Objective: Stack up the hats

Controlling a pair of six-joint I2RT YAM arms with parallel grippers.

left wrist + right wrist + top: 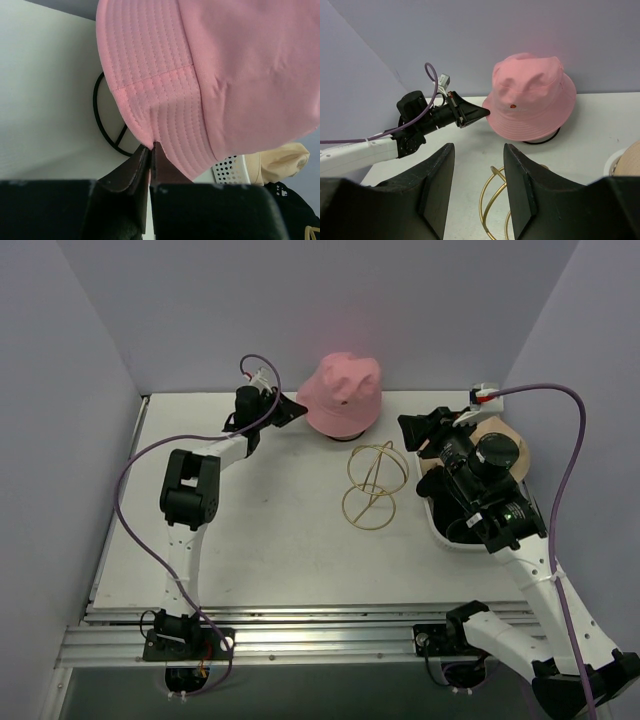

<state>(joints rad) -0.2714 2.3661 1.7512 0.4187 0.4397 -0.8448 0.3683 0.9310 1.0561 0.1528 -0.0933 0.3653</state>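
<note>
The pink bucket hat (342,395) sits at the back of the table on a black wire frame (105,125). My left gripper (151,146) is shut on the edge of its brim (160,125), at the hat's left side in the top view (300,412). The right wrist view also shows this pinch on the pink hat (532,95). A tan bucket hat (510,435) lies at the right, mostly under my right arm. My right gripper (479,147) stands open and holds nothing, hovering above the table to the right of the pink hat (425,432).
A gold wire head frame (375,485) stands mid-table, just below my right gripper's fingers. A white perforated tray (440,530) lies at the right under the right arm, with something dark in it. Walls close in at the back and on both sides.
</note>
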